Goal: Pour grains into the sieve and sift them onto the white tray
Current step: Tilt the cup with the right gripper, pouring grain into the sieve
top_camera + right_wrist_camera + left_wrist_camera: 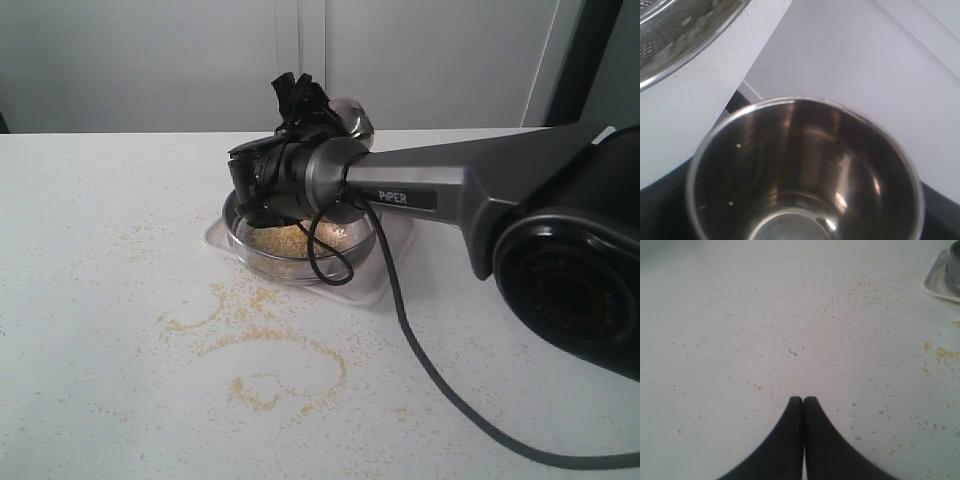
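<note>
The sieve (262,262) rests on the white tray (388,272) at mid-table, with a heap of golden grains (280,240) on its mesh. My right gripper (305,108) hangs over the sieve's far side, shut on a steel cup (352,118). In the right wrist view the cup (805,170) fills the picture and holds only a few stray grains (738,145); the sieve's rim (685,60) shows beyond it, and the fingers show at both sides of the cup. My left gripper (803,400) is shut and empty above bare table. One tray corner (938,280) and the sieve's wall (954,265) show in its view.
Spilled grains (265,345) lie in curved trails on the white table in front of the tray, with loose specks (860,287) scattered widely. The right arm (470,190) and its black cable (420,350) cross the table's right side. A pale wall stands behind.
</note>
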### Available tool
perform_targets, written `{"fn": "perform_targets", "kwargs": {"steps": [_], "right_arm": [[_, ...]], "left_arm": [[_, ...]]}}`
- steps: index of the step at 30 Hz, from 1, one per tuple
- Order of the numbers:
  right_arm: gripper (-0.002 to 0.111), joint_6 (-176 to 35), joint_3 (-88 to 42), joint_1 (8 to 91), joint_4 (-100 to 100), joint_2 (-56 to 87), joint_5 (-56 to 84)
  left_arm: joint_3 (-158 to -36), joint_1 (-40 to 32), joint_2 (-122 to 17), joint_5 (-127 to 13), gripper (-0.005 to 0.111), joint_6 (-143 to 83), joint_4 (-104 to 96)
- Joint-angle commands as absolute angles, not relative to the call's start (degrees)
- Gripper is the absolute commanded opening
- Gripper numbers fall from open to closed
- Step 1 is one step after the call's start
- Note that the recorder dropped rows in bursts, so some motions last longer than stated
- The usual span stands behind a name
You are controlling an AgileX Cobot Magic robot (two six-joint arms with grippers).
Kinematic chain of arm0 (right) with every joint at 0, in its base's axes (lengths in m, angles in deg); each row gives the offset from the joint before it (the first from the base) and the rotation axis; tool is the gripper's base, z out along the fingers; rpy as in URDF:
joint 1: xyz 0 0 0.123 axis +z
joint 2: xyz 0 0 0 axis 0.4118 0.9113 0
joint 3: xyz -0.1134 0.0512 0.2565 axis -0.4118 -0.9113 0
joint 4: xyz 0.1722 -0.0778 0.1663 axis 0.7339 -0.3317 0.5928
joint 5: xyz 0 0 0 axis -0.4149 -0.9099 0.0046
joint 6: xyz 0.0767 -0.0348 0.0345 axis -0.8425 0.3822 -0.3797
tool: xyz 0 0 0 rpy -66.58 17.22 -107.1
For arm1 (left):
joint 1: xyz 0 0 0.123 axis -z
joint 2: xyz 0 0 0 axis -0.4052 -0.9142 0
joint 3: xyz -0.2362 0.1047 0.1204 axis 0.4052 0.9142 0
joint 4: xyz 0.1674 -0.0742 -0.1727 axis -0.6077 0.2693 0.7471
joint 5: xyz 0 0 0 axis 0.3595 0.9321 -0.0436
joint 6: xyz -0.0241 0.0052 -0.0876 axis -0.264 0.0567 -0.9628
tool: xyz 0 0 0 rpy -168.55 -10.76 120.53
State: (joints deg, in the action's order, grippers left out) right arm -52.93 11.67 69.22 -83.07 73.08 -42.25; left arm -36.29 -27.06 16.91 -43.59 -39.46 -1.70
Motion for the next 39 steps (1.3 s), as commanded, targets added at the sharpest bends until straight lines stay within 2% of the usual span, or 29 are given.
{"fn": "perform_targets", "kwargs": {"steps": [1, 39], "right_arm": [[0.000, -53.3, 12.3, 69.5, -89.2, 72.6, -45.0], [0.000, -47.2, 11.5, 69.9, -82.3, 75.0, -47.2]], "left_arm": [[-36.1, -27.2, 17.2, -43.7, 0.000, -39.6, -1.3], [-36.1, -27.2, 17.2, -43.7, 0.000, -39.6, -1.3]]}}
